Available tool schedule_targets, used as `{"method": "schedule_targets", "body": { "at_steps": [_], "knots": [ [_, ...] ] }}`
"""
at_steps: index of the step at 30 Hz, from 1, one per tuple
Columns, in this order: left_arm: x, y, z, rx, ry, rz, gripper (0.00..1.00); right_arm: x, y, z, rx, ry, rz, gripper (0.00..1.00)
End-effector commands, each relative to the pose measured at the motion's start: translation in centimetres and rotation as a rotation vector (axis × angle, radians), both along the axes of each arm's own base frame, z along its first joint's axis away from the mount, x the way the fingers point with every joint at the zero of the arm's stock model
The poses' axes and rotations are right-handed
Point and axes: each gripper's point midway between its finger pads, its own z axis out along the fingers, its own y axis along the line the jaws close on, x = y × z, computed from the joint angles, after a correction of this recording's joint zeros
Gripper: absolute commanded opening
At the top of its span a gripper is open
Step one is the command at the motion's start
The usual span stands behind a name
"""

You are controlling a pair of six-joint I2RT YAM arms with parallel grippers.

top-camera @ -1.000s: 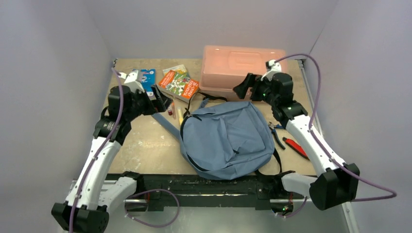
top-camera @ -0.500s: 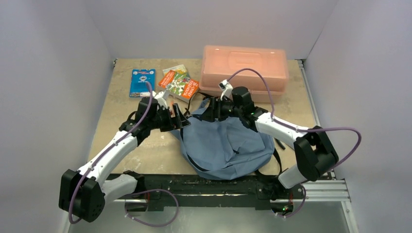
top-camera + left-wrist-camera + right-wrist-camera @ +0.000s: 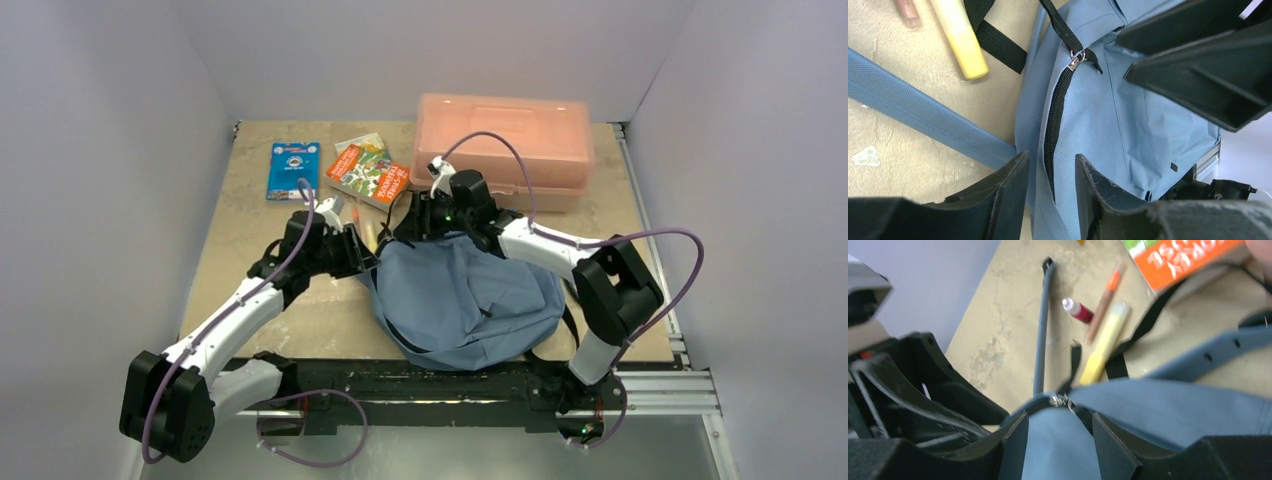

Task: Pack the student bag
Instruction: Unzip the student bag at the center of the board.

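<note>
The bag (image 3: 470, 295) lies on the table (image 3: 620, 200) toward the near edge, its top hidden under both wrists; the left gripper (image 3: 1051, 159), jaws narrowed, straddles the zipper (image 3: 1054, 115); whether it pinches fabric I cannot tell; the right gripper (image 3: 1059, 416), blurred, brackets the bag's rim at the zipper pull (image 3: 1058, 401); its hold is equally unclear.

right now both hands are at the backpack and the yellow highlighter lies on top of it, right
No. The left hand and right hand are at the backpack, but the yellow highlighter lies on the table beside it, as the left wrist view shows.
</note>
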Motion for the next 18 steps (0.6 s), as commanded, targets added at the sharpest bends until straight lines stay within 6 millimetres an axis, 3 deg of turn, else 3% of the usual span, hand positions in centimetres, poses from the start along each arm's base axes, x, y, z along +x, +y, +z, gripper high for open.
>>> {"method": "schedule_targets", "body": {
  "at_steps": [1,9,16,18],
  "knots": [
    [0.6,0.0,0.0,-0.016,-0.032,0.018,0.36,3.0,1.4,2.8,-0.067,-0.14,-0.041,0.55],
    [-0.1,-0.4,-1.3,-0.042,-0.001,0.008,0.16,5.0,3.3,1.7,-0.202,-0.192,-0.031,0.57],
    [-0.6,-0.1,-2.0,-0.032,0.015,0.005,0.0,4.2,4.7,-0.4,-0.257,-0.185,0.027,0.53],
    [-0.7,-0.1,-2.1,-0.026,0.024,0.003,0.0,3.8,5.3,-1.0,-0.269,-0.18,0.045,0.52]
  ]
}}
